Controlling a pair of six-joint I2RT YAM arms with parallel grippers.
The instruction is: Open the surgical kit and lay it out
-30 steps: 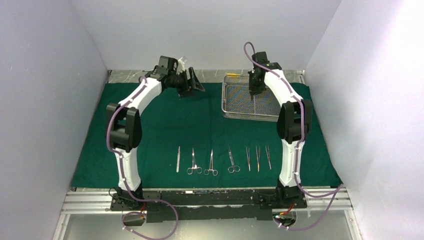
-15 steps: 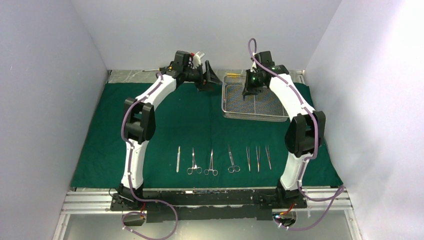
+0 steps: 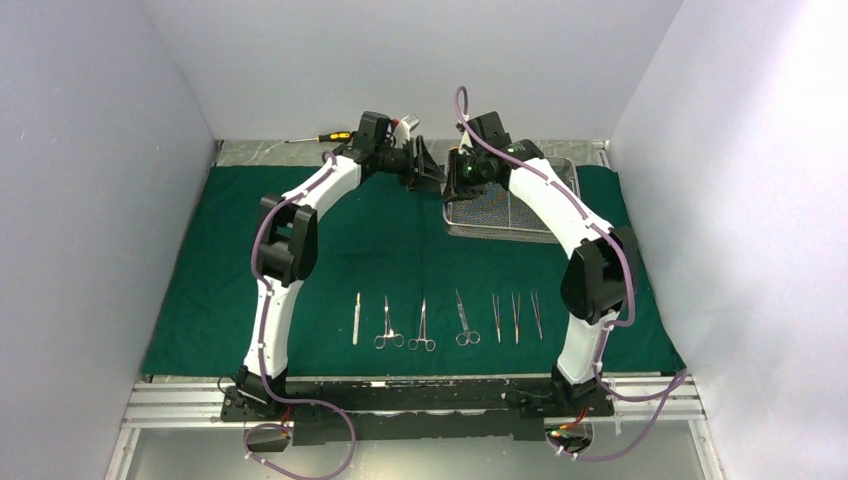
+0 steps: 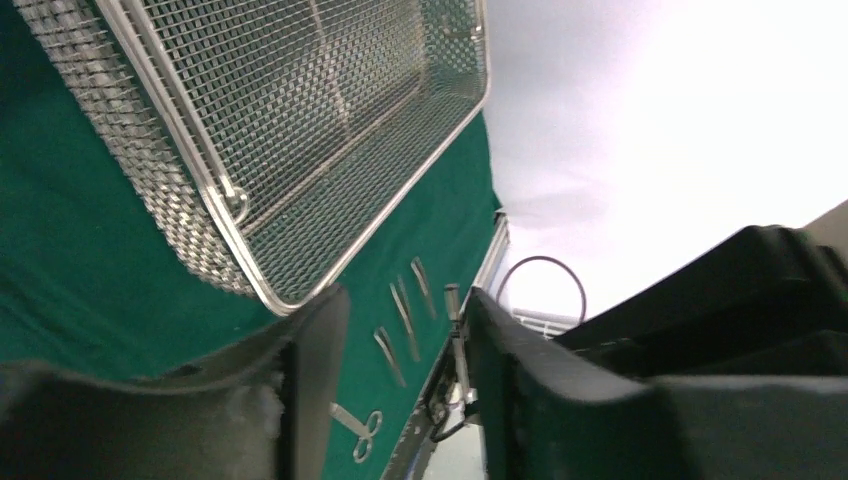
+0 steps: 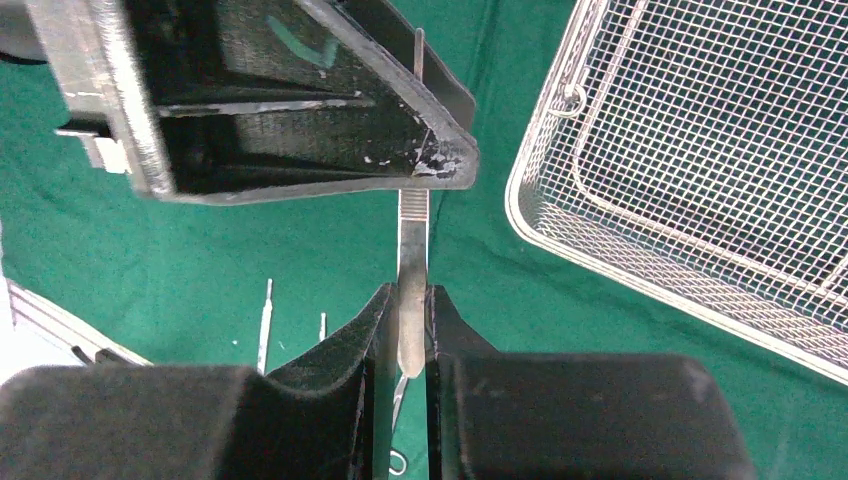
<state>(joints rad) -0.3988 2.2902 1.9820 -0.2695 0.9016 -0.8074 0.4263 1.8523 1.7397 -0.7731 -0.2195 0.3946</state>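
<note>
The dark green cloth (image 3: 330, 250) lies spread flat. On it, at the back right, stands the wire-mesh tray (image 3: 500, 232). Several steel instruments (image 3: 460, 320) lie in a row near the front edge. My right gripper (image 5: 410, 300) is shut on a slim steel scalpel handle (image 5: 412, 250), held above the cloth just left of the tray (image 5: 560, 250). The handle's far end runs behind a finger of my left gripper (image 5: 300, 130). My left gripper (image 4: 405, 330) is open, its jaws apart, and it meets the right gripper (image 3: 458, 175) beside the tray's left rim (image 4: 230, 200).
A yellow-and-black screwdriver (image 3: 330, 136) lies on the bare marbled grey strip behind the cloth. Grey walls close in the left, back and right sides. The arm bases stand on a rail at the near edge.
The right arm swung left from over the tray, carrying the scalpel handle. The left arm moved right to meet it, and its jaws have narrowed.
</note>
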